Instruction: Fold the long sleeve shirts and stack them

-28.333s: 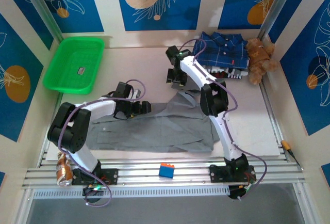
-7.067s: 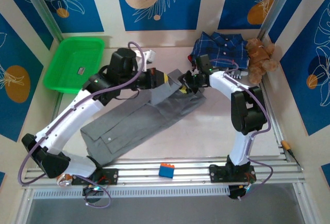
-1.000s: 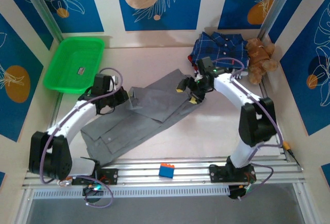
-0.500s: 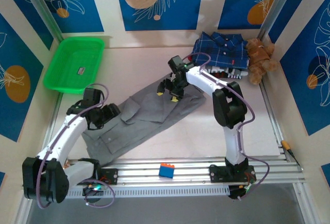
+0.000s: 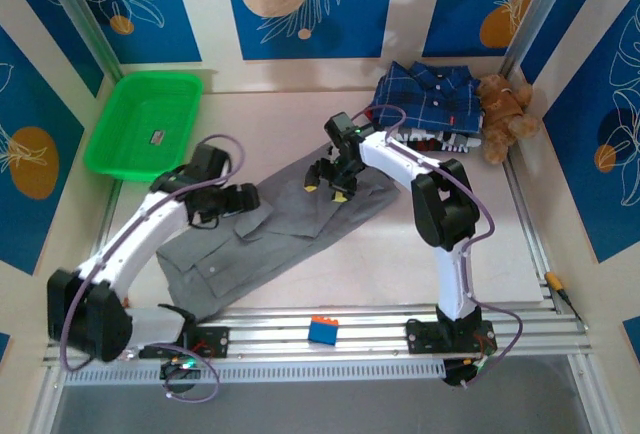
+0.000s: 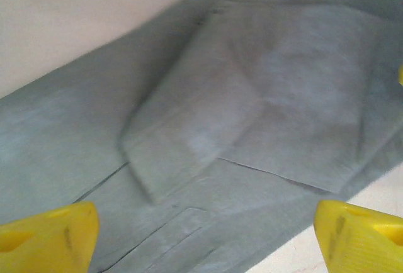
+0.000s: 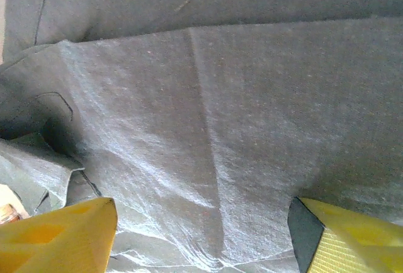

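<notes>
The left gripper [image 5: 246, 198] is standing wide open, with both yellow fingers [image 6: 51, 236] spread apart and nothing clamped between them. It is hovering over the grey long sleeve shirt [image 5: 290, 222]. Directly beneath its jaws a folded flap of the grey cloth [image 6: 264, 97] is lying flat on the shirt body. The fingertips are not touching the cloth.

The right gripper [image 5: 326, 188] is also standing open, with its fingers [image 7: 60, 235] well apart and holding nothing. It is pointing down at the far-right end of the same shirt, and creased grey cloth [image 7: 220, 97] is spreading below and between its jaws; contact cannot be confirmed.

The grey shirt is lying flat on the table [image 5: 290, 119]. Its long axis is running diagonally, from near and left of the left gripper to just right of the right gripper. The plaid shirt [image 5: 425, 89] is lying folded beyond and to the right of the right gripper, apart from the grey shirt.
</notes>
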Tool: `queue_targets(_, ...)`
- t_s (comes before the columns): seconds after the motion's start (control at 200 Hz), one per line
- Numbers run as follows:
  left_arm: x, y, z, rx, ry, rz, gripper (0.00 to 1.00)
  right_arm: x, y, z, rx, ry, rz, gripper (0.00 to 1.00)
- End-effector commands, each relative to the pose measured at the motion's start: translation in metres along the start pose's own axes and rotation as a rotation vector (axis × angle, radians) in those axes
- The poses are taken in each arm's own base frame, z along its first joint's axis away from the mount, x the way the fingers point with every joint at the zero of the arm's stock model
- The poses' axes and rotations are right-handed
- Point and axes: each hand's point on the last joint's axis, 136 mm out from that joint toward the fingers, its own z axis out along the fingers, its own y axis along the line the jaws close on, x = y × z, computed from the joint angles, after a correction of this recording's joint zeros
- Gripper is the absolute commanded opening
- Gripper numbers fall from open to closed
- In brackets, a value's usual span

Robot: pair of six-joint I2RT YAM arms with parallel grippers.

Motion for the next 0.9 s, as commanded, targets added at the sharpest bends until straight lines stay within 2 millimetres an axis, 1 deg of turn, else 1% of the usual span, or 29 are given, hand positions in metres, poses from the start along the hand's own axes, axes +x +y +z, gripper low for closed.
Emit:
queue_targets(0.0,-0.003,-0.021,0.013,-0.072,0.064,0.178,0.86,0.003,-0.001,-0.012,-0.010,-0.010,0.006,0.73)
queue_targets(0.065,-0.005,-0.031,0.025,-0.129,0.115,0.243,0.84,0.002,-0.002,-0.009,-0.012,-0.011,0.015,0.72)
queue_targets(0.12,-0.005,-0.035,0.040,-0.172,0.175,0.280,0.79,0.001,-0.003,-0.005,-0.012,-0.008,0.025,0.72)
queue_targets(0.165,-0.004,-0.036,0.051,-0.207,0.218,0.307,0.74,0.000,-0.004,-0.002,-0.007,-0.006,0.035,0.71)
queue_targets(0.225,-0.004,-0.036,0.063,-0.253,0.259,0.349,0.71,-0.002,-0.007,0.002,0.001,-0.001,0.049,0.71)
queue_targets(0.285,-0.003,-0.031,0.074,-0.309,0.303,0.389,0.67,-0.004,-0.009,0.006,0.004,0.003,0.063,0.70)
queue_targets(0.36,-0.003,-0.018,0.084,-0.393,0.348,0.445,0.60,-0.005,-0.012,0.009,0.005,0.008,0.082,0.70)
queue_targets(0.435,-0.006,0.002,0.087,-0.505,0.382,0.494,0.53,-0.007,-0.014,0.013,0.010,0.009,0.091,0.70)
queue_targets(0.525,-0.010,0.026,0.084,-0.577,0.396,0.483,0.50,-0.008,-0.015,0.018,0.015,0.018,0.100,0.69)
queue_targets(0.66,-0.025,0.058,0.059,-0.611,0.319,0.382,0.51,-0.008,-0.019,0.021,0.028,0.021,0.103,0.69)
queue_targets(0.695,-0.027,0.069,0.054,-0.620,0.307,0.352,0.51,-0.009,-0.019,0.022,0.027,0.023,0.105,0.69)
queue_targets(0.765,-0.030,0.092,0.045,-0.640,0.303,0.290,0.53,-0.010,-0.021,0.022,0.024,0.027,0.109,0.69)
queue_targets(0.895,-0.039,0.121,0.024,-0.657,0.246,0.179,0.62,-0.010,-0.022,0.019,0.025,0.027,0.107,0.69)
